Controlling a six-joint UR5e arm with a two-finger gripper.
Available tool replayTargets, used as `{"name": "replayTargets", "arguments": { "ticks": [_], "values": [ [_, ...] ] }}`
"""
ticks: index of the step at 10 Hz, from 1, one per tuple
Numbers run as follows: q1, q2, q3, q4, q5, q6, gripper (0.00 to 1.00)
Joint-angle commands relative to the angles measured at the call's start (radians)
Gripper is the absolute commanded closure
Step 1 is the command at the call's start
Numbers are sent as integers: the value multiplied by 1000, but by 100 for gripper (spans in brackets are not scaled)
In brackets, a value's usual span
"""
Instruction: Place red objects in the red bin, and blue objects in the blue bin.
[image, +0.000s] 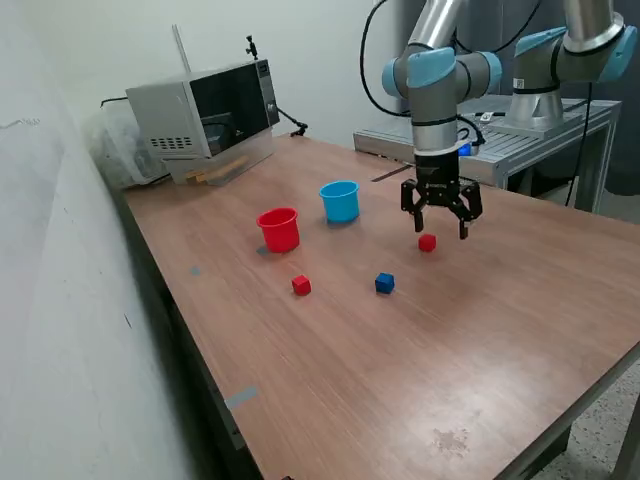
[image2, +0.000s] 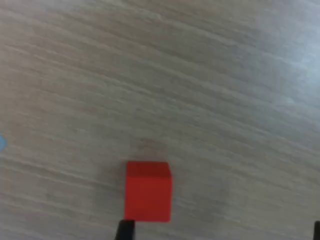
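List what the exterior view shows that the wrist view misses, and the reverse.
Only the exterior view shows the red cup, a second red cube and the microwave. Only the wrist view shows close wood grain. Both show the red cube under the gripper, on the table.

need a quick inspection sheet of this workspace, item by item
surface: wooden table, small stain near the front edge.
job's things: round red plastic cup and round light blue plastic cup upright; small red cube under the gripper; second small red cube; one small dark blue cube; all three on the table.
clutter: grey microwave at the far corner.
grippers: black two-finger gripper open, above the first cube.
cables: black cable looping by the arm.
surroundings: white walls, metal frame table behind.
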Motion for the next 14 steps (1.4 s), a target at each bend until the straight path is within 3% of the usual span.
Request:
{"name": "replayTargets", "arguments": {
  "ticks": [1, 4, 14],
  "values": [
    [-11, 27, -4, -24, 0, 1, 0],
    [-52, 27, -4, -30, -1, -1, 0],
    [-54, 21, 41, -40, 0, -13, 0]
  ]
}}
